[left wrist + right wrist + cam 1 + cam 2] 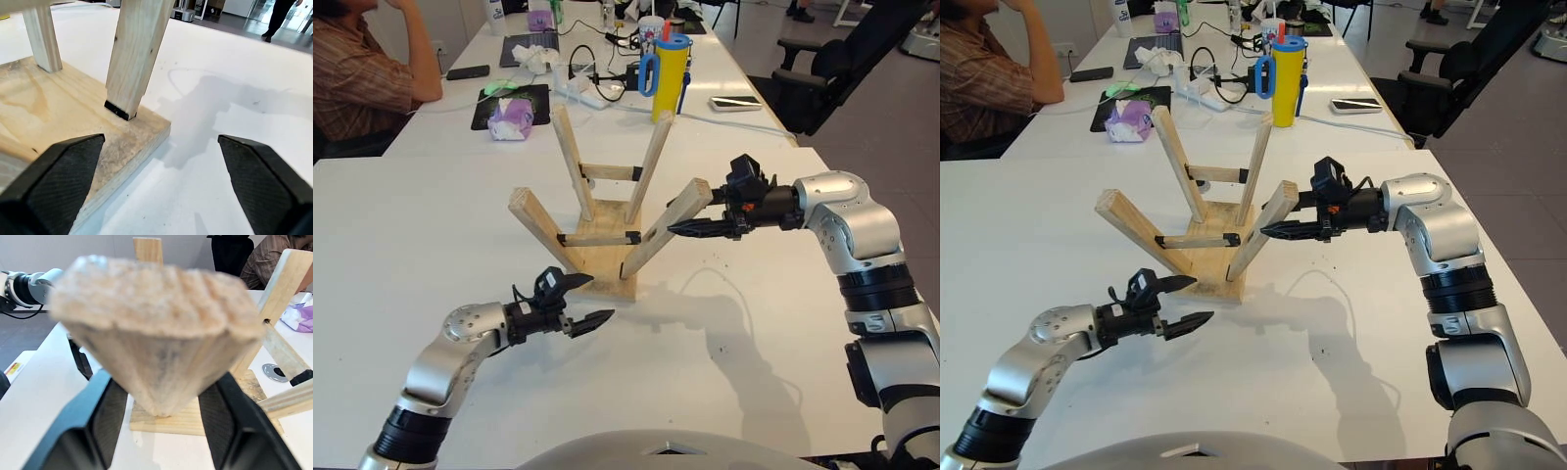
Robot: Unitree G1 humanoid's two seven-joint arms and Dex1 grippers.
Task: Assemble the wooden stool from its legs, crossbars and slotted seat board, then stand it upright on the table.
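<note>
Your left gripper (pixel 600 299) hovers spread wide just beside the seat board (pixel 612 286), touching nothing, probably ready to steady that near corner. The stool (pixel 603 211) sits inverted mid-table, board flat down, likely so the parts can seat from above. You have one board, four legs and two crossbars (pixel 599 238) that I can count. Your right gripper (pixel 677 226) appears clamped on the near-right leg (pixel 654 242) near its top, presumably to press it home.
</note>
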